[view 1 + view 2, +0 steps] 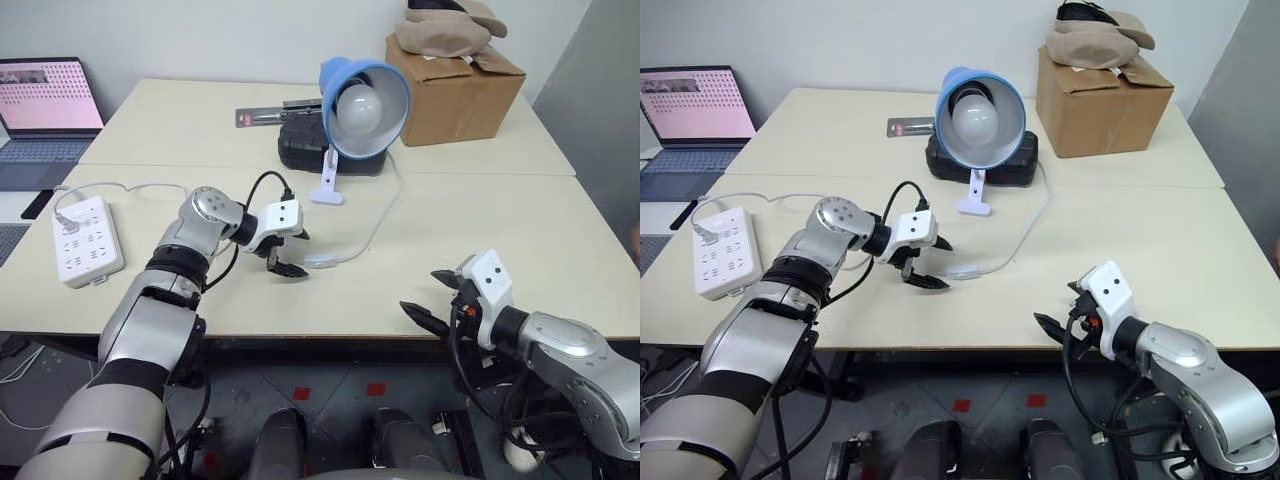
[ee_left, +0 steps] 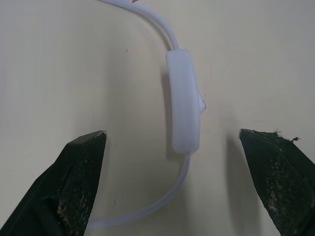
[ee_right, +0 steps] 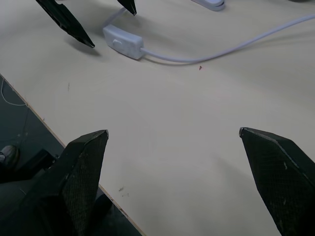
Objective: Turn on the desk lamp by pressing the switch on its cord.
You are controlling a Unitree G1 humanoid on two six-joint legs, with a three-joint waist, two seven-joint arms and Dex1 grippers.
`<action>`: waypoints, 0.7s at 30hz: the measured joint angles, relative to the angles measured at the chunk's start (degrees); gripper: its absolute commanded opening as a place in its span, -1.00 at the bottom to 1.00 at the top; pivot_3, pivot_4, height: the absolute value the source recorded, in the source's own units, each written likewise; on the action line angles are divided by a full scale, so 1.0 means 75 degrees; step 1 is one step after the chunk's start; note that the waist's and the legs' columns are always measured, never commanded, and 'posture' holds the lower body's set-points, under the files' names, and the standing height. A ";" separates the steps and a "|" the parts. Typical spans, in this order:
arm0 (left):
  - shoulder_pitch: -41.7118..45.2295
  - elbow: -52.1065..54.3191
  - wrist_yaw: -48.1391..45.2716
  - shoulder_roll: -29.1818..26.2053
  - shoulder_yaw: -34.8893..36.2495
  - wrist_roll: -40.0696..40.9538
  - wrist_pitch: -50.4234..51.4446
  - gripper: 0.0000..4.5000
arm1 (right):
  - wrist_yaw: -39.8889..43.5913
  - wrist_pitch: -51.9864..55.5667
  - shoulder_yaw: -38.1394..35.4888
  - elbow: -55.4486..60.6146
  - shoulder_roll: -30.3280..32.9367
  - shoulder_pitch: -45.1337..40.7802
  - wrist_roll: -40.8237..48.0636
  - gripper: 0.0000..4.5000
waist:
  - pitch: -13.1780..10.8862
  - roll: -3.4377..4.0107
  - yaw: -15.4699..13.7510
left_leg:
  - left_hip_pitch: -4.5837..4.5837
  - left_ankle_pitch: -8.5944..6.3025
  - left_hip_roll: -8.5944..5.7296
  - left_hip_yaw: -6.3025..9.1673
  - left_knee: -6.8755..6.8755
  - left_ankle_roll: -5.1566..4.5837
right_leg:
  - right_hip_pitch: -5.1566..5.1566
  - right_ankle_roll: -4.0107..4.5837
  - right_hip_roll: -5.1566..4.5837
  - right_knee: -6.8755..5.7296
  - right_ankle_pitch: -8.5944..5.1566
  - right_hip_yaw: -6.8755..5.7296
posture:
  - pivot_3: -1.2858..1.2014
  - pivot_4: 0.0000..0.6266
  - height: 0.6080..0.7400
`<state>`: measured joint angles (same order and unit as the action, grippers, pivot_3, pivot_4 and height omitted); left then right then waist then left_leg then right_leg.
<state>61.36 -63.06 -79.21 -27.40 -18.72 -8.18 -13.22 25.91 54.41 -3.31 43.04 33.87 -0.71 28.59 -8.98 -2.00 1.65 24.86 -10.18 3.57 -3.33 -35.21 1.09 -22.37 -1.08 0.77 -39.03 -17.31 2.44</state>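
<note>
Lying flat, the switch (image 2: 184, 101) runs lengthwise between the released left claw's (image 2: 183, 184) fingers.

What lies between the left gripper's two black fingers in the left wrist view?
The small white oblong switch on the thin white cord lies on the cream table between the open left gripper fingers, untouched by either.
</note>
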 measured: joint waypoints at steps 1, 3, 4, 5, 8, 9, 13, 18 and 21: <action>0.0006 -0.0112 0.0000 0.0008 -0.0008 -0.0075 -0.0126 0.72 | -0.0021 0.0013 0.0000 0.0018 -0.0033 -0.0002 0.0039 1.00 | 0.0000 0.0000 0.0000 | 0.0000 0.0000 0.0000 -0.0001 0.0000 0.0000 | 0.0000 -0.0001 0.0000 0.0000 0.0001 0.0001 | 0.03 -0.52 1.00; 0.0020 -0.0293 0.0044 0.0022 -0.0009 -0.0156 -0.0265 0.59 | -0.0033 0.0025 0.0001 0.0063 -0.0041 0.0002 0.0088 1.00 | 0.0000 0.0000 0.0001 | 0.0000 0.0000 0.0001 0.0000 0.0000 0.0000 | 0.0000 -0.0001 0.0000 0.0000 0.0001 0.0000 | 0.03 -0.52 1.00; 0.0029 -0.0355 0.0082 0.0036 0.0000 -0.0165 -0.0280 0.49 | -0.0032 0.0026 0.0001 0.0077 -0.0036 0.0006 0.0098 1.00 | 0.0000 0.0000 0.0001 | 0.0000 0.0000 0.0002 0.0001 0.0000 0.0000 | 0.0000 -0.0001 0.0001 0.0000 0.0001 -0.0001 | 0.03 -0.52 1.00; 0.0039 -0.0456 0.0142 0.0092 0.0016 -0.0187 -0.0292 0.38 | -0.0040 0.0025 0.0000 0.0080 -0.0035 0.0012 0.0109 1.00 | 0.0000 0.0000 0.0001 | 0.0000 0.0000 0.0002 0.0003 0.0000 0.0000 | 0.0000 -0.0001 0.0001 0.0000 0.0001 -0.0002 | 0.03 -0.52 1.00; 0.0051 -0.0610 0.0139 0.0129 0.0012 -0.0278 -0.0423 0.11 | -0.0111 0.0025 -0.0003 0.0080 -0.0035 0.0011 0.0128 1.00 | 0.0000 0.0000 0.0001 | 0.0000 0.0000 0.0002 0.0003 0.0000 0.0000 | 0.0000 -0.0001 0.0002 -0.0001 0.0001 -0.0003 | 0.03 -0.52 1.00; 0.0059 -0.0627 0.0140 0.0130 0.0012 -0.0303 -0.0479 0.02 | -0.0136 0.0025 -0.0010 0.0080 -0.0036 0.0012 0.0135 1.00 | 0.0000 0.0000 0.0001 | 0.0000 0.0000 0.0002 0.0002 0.0000 0.0000 | 0.0000 -0.0001 0.0002 -0.0002 0.0001 -0.0003 | 0.03 -0.52 1.00; 0.0146 -0.0763 0.0192 0.0136 0.0028 -0.0406 -0.0495 -0.36 | -0.0167 0.0025 -0.0017 0.0080 -0.0036 0.0038 0.0199 1.00 | 0.0000 0.0000 0.0001 | 0.0000 0.0000 0.0001 0.0002 -0.0001 0.0000 | 0.0000 -0.0001 0.0002 -0.0002 0.0001 -0.0003 | 0.03 -0.52 1.00; 0.0170 -0.0889 0.0291 0.0177 0.0074 -0.0450 -0.0528 -0.83 | -0.0301 0.0025 -0.0019 0.0096 -0.0039 0.0093 0.0243 1.00 | 0.0000 0.0000 0.0001 | -0.0001 0.0000 0.0002 0.0002 -0.0001 0.0000 | 0.0000 -0.0001 0.0002 -0.0004 0.0001 -0.0004 | 0.03 -0.52 1.00; 0.0178 -0.0938 0.0302 0.0228 0.0149 -0.0440 -0.0442 -0.83 | -0.0325 0.0025 -0.0080 0.0115 -0.0041 0.0179 0.0265 1.00 | 0.0000 0.0000 0.0001 | -0.0001 0.0000 0.0001 0.0003 -0.0003 0.0000 | 0.0002 -0.0001 0.0002 -0.0004 0.0001 -0.0005 | 0.03 -0.52 1.00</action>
<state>62.70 -70.10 -76.94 -25.70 -17.60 -11.48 -16.54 23.48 54.60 -3.91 43.91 33.57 0.63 30.58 -8.97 -2.00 1.66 24.85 -10.17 3.58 -3.31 -35.23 1.09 -22.36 -1.09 0.79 -39.06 -17.30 2.41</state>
